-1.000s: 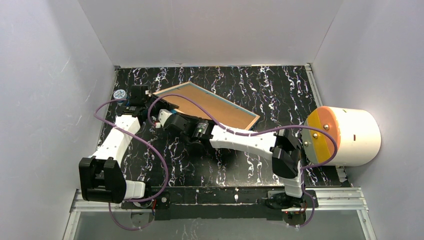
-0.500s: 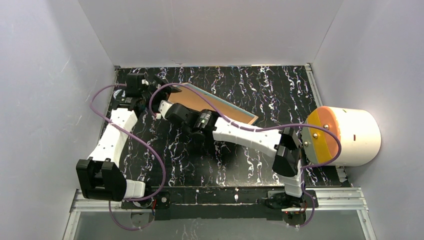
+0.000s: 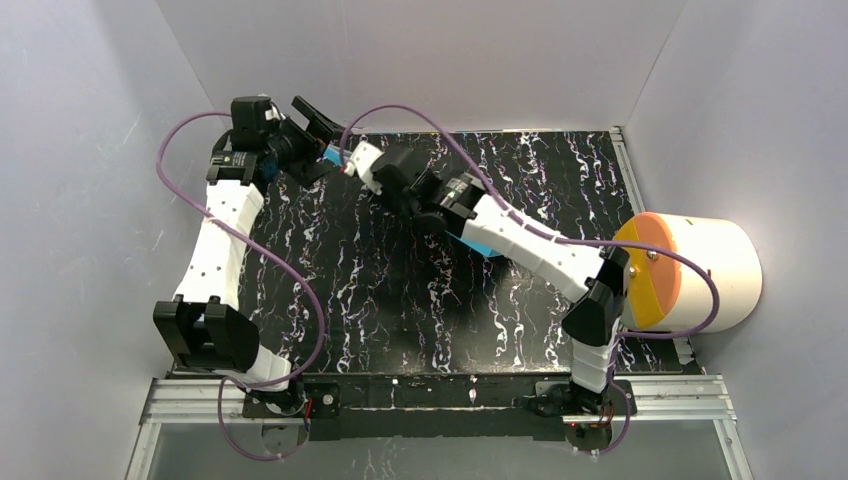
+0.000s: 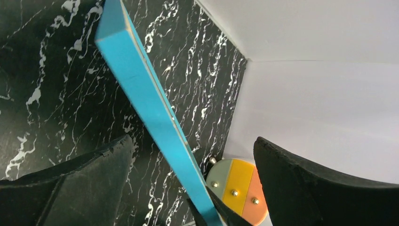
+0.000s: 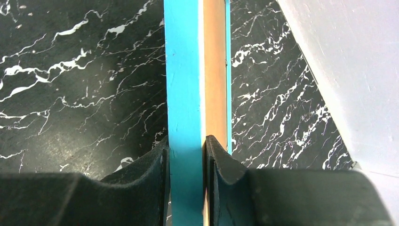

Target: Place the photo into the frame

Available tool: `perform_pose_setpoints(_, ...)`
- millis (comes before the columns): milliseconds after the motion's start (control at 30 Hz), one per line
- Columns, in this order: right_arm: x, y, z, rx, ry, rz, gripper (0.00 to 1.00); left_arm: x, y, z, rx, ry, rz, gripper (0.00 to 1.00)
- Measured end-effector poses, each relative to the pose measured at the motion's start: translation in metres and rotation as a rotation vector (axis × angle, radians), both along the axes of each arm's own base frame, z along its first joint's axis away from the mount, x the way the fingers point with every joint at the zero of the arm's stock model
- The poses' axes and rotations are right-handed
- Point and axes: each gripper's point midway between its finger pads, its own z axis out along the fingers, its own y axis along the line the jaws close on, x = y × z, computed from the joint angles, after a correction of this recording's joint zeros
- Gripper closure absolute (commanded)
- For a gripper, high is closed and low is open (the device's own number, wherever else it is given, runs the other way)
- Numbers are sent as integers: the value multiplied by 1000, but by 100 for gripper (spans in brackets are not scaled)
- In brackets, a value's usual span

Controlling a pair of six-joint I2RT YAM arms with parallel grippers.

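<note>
Top view: the right arm (image 3: pixel 530 245) hides most of the frame (image 3: pixel 478 243), now up on edge rather than lying back-up. The left gripper (image 3: pixel 322 143) has sprung open.
Left wrist: the blue rim passes untouched between its spread fingers (image 4: pixel 84 183).
Right wrist: the right gripper (image 5: pixel 187 147) clamps the frame; the photo is not discernible.

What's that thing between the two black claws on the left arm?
It's the frame: its blue edge runs through the wide-open left gripper, apparently touching neither finger. The left wrist view shows this.
</note>
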Motion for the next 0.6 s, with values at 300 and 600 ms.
perform_pose_setpoints(300, 31, -36, 24, 143, 67, -55, 99, 16, 5, 26, 18, -70, -4, 2)
perform_pose_setpoints(600, 49, -63, 41, 356, 205, -62, 99, 19, 5, 27, 58, -95, -50, 2)
